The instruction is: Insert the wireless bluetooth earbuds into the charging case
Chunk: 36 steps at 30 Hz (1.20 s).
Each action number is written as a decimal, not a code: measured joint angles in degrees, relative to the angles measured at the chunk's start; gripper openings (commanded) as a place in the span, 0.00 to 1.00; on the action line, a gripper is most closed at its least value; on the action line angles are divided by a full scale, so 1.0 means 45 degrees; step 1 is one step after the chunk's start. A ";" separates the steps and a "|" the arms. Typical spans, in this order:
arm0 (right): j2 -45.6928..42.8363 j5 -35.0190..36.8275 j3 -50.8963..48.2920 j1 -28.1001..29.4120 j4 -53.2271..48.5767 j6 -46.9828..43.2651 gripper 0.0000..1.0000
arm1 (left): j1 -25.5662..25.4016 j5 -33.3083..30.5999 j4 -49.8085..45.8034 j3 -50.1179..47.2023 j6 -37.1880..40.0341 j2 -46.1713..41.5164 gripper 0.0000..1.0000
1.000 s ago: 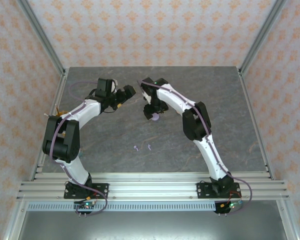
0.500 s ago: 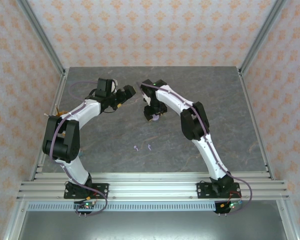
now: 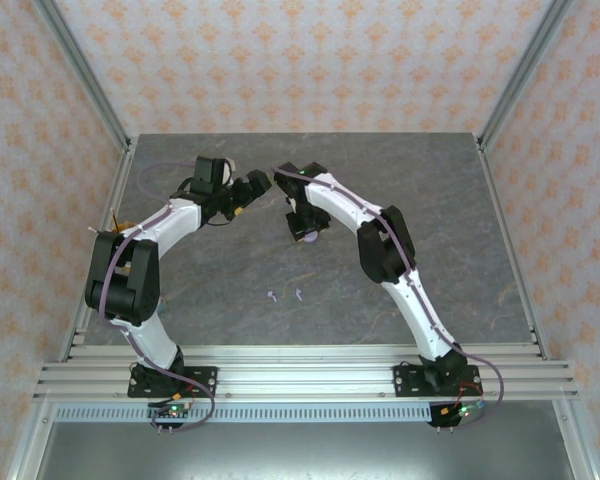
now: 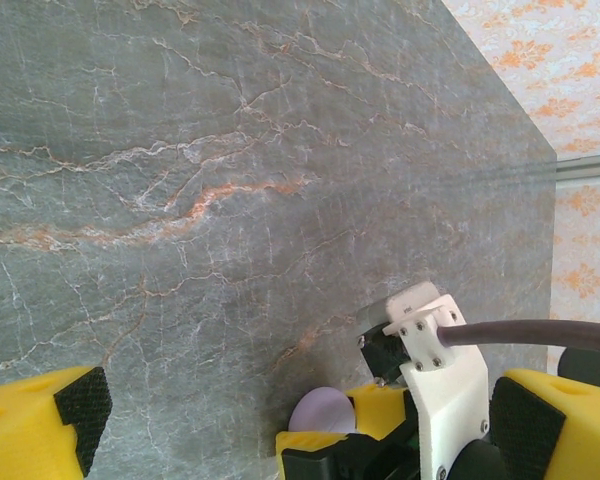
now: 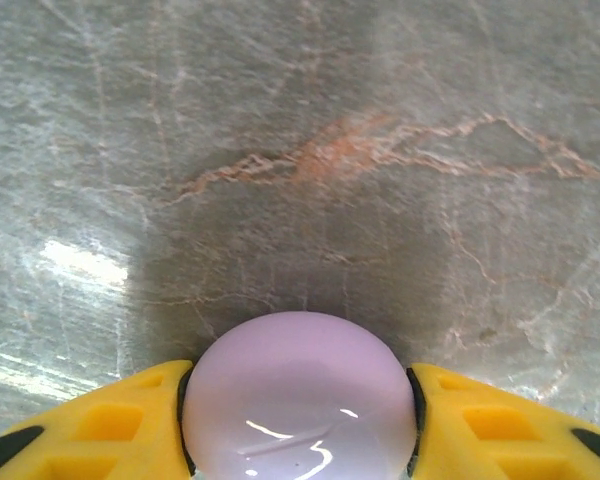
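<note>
The charging case (image 5: 300, 395) is a round, glossy pale purple shell lying on the grey marble table. My right gripper (image 5: 300, 420) has its yellow fingers pressed against both sides of it. From above, that gripper (image 3: 305, 226) points down at mid-table with the case (image 3: 309, 237) just showing beneath it. My left gripper (image 3: 256, 184) hovers open a little to the left, nothing between its fingers (image 4: 42, 425). In its wrist view the case (image 4: 320, 410) peeks out beside the right gripper's yellow finger (image 4: 380, 405). Two tiny pale purple earbuds (image 3: 271, 296) (image 3: 299, 294) lie loose nearer the front.
The table (image 3: 450, 200) is a grey marble slab bounded by metal frame posts and patterned walls. A small yellow object (image 3: 119, 222) sits at the left edge beside the left arm. Bare tabletop stretches to the right and back.
The right gripper's jaws have narrowed onto the purple case, and its wrist has shifted slightly left. The left arm and the earbuds have stayed put.
</note>
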 measured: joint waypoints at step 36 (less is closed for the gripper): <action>-0.0748 -0.0335 -0.1399 0.0151 -0.0272 0.3818 0.66 | 0.0000 0.0005 -0.0097 0.0136 -0.0034 0.0000 1.00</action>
